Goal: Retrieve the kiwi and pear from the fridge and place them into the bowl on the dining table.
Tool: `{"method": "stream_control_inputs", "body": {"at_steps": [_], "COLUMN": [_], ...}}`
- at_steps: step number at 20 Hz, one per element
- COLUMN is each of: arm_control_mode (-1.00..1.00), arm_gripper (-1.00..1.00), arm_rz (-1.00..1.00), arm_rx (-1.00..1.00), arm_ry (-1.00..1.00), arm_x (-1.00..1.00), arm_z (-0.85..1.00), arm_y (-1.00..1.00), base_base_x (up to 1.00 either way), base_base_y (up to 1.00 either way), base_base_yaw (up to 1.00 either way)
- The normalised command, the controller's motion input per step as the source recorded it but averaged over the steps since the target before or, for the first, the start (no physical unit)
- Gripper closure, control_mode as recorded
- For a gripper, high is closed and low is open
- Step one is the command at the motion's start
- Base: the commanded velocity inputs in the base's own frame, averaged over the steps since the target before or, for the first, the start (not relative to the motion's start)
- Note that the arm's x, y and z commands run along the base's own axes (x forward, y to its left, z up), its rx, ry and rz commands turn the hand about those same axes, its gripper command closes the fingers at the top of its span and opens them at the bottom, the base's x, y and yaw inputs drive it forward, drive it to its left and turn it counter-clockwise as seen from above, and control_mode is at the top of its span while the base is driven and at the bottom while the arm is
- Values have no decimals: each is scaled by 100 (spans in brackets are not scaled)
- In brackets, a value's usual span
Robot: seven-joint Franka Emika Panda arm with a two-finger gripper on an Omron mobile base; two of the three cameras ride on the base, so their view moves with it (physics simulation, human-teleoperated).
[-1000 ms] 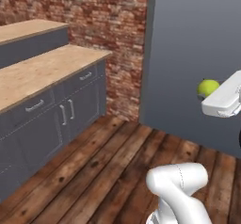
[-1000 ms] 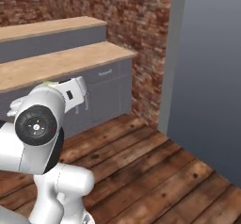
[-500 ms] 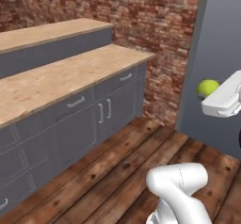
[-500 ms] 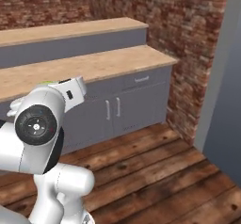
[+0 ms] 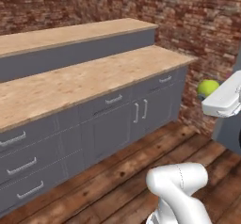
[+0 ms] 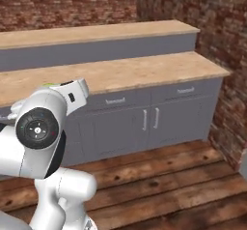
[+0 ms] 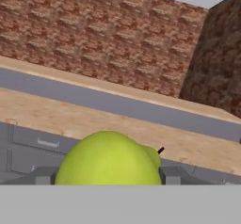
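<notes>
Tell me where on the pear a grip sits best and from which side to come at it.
Across the widest part of the pear, one finger on each flank, as the tool holds it in the hand view. It is round and ball-like, so a grip off its middle would likely slip.

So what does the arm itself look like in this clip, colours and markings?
Glossy white rounded arm links. One joint ends in a dark round cap with a small ring of faint coloured dots. The white hand is boxy with a small black mark on its side. The tool has small grey fingertips. No cables visible.
</notes>
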Motion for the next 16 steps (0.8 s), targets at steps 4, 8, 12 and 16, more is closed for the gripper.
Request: {"method": "stream_control_inputs", "body": {"at_steps": [4,8,12,16], "arm_control_mode": [100,100,100,100], "arm_gripper": [100,100,100,100], "arm_rz": [0,0,0,0], "arm_rx": [0,0,0,0], "arm_ry": [0,0,0,0], "arm_x": [0,0,0,0], "arm_z": [0,0,0,0], "arm_y": [0,0,0,0], "base_base_x": [14,13,15,19], "base_base_y": [56,57,57,57], "base_base_yaw": [38,37,36,35]}}
